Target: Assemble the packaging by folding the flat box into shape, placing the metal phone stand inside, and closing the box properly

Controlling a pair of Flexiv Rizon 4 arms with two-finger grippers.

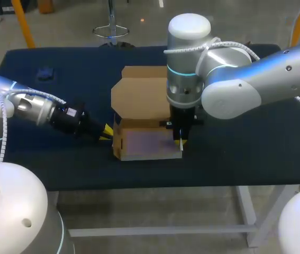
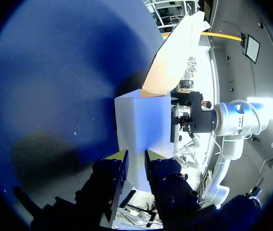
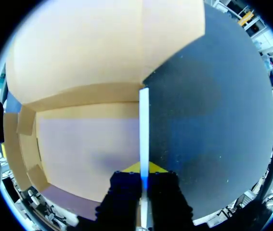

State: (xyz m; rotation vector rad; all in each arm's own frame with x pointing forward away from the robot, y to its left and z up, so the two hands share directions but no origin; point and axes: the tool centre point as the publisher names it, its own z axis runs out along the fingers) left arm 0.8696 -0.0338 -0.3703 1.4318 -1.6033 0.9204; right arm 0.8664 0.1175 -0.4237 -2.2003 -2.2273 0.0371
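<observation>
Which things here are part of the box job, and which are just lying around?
Job: half-folded brown cardboard box; left gripper; right gripper, clamping its wall.
Lying about: small dark object far left on the dark blue table, too small to identify.

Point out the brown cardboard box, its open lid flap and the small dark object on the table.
brown cardboard box (image 1: 147, 143): head view, its pale inner floor.
open lid flap (image 1: 139, 95): head view, the flap's middle.
small dark object (image 1: 46, 73): head view, its centre.

small dark object (image 1: 45, 72) (far corner), shape unclear
</observation>
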